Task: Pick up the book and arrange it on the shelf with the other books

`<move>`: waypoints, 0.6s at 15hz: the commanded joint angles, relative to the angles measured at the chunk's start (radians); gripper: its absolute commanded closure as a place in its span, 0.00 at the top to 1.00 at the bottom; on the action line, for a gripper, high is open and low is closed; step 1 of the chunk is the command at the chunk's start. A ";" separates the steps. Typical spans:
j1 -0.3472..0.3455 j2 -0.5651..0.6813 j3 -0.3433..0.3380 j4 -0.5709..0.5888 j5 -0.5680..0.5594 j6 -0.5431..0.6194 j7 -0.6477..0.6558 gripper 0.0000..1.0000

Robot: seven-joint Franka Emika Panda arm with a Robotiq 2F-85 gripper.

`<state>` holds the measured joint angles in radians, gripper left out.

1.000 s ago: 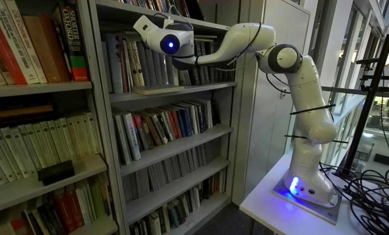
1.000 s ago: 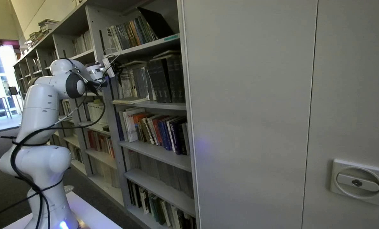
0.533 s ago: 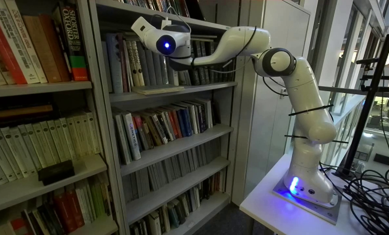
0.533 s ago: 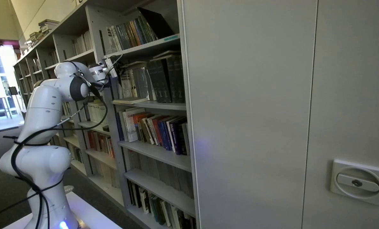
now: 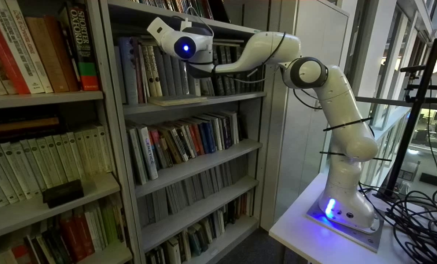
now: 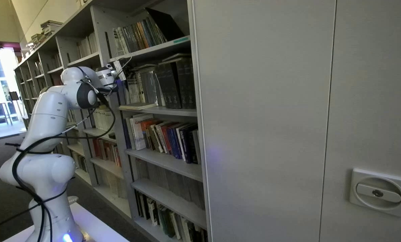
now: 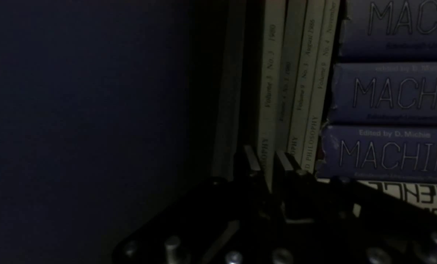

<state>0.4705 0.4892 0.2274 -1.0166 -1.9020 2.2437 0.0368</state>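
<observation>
The shelf, a grey metal bookcase (image 5: 204, 165) (image 6: 167, 164), holds the other books (image 5: 169, 73) in upright rows. My gripper (image 7: 269, 163) is at its upper tier, largely hidden behind the wrist in an exterior view and dark in another (image 6: 123, 72). In the dim wrist view its two fingers are close together, one each side of a thin pale journal spine (image 7: 271, 73). I cannot tell whether they press on it or only stand before it. Similar thin journals (image 7: 315, 73) lie alongside. A pale thin book (image 5: 177, 100) (image 6: 137, 106) lies flat on that tier.
Purple "MACHIN…" volumes (image 7: 390, 90) are right beside the journals in the wrist view. A dark bluish surface (image 7: 83, 110) fills its left side. A shelf board (image 5: 237, 27) runs just above the wrist. A neighbouring bookcase (image 5: 42, 97) and the white table (image 5: 295, 227) flank the arm.
The arm has leaned a little further toward the shelf, and its elbow has come forward and down. The wrist has shifted slightly the same way. The books have not visibly moved.
</observation>
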 commanded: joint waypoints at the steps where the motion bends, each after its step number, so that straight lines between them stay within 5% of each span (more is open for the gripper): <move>1: 0.001 0.031 -0.016 0.070 0.039 0.048 -0.068 0.43; 7: -0.010 0.025 0.006 0.058 0.047 0.036 -0.040 0.91; 9: -0.009 0.013 0.007 0.041 0.043 0.032 -0.027 1.00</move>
<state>0.4720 0.5150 0.2282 -0.9759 -1.8679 2.2461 0.0135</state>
